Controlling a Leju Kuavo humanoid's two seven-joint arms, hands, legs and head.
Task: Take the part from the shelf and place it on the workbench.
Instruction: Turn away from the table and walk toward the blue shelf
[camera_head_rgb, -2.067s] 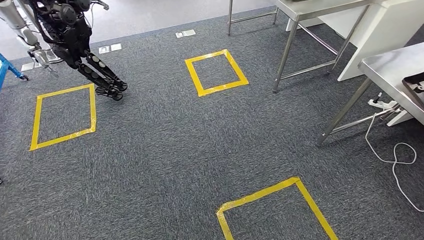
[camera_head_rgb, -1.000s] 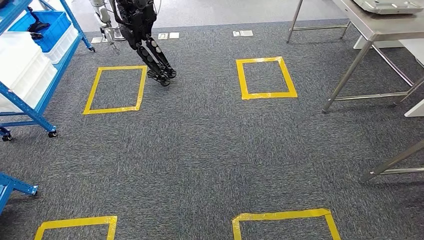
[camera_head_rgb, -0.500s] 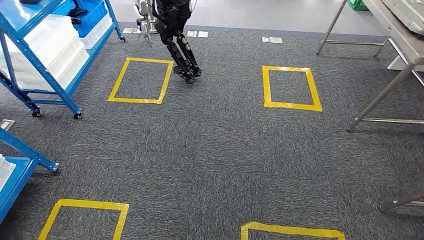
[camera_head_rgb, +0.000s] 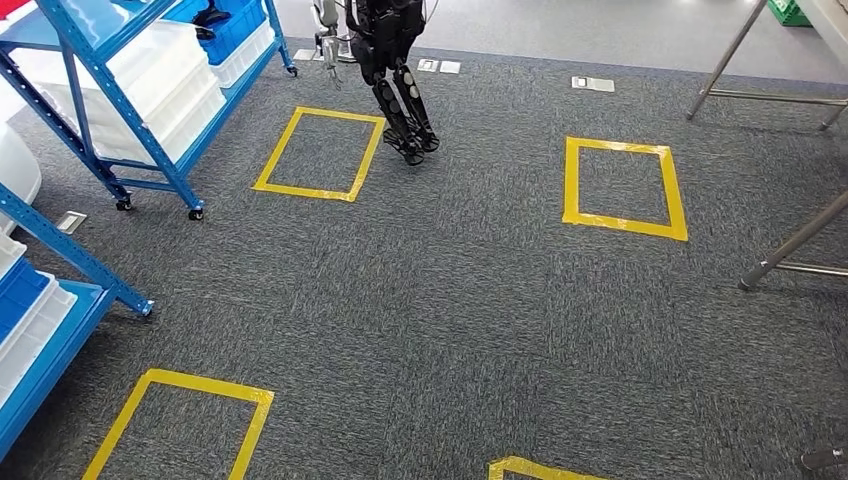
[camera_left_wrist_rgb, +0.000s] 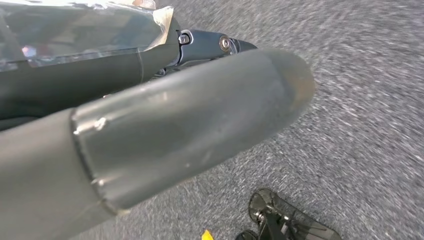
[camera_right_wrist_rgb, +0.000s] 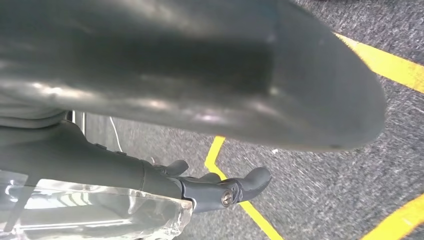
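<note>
A blue wheeled shelf (camera_head_rgb: 150, 140) stands at the far left of the head view, loaded with white bins and a blue bin (camera_head_rgb: 235, 22). A dark part (camera_head_rgb: 210, 15) lies in that blue bin. My left hand (camera_left_wrist_rgb: 190, 115) hangs over grey carpet, thumb and dark fingers (camera_left_wrist_rgb: 210, 42) stretched out and holding nothing. In the right wrist view my right hand (camera_right_wrist_rgb: 200, 90) also hangs over the carpet, its fingers (camera_right_wrist_rgb: 225, 187) apart and empty. Steel workbench legs (camera_head_rgb: 795, 240) show at the right edge.
A second blue shelf (camera_head_rgb: 60, 260) with bins is close at my left. Another black humanoid robot (camera_head_rgb: 395, 60) stands at the back beside a yellow taped square (camera_head_rgb: 320, 152). More yellow squares (camera_head_rgb: 622, 187) mark the carpet, one (camera_head_rgb: 180, 420) near my feet.
The camera has turned left: the blue shelves have come into view at the left, and the steel tables have slid off to the right. Both hands still hang empty.
</note>
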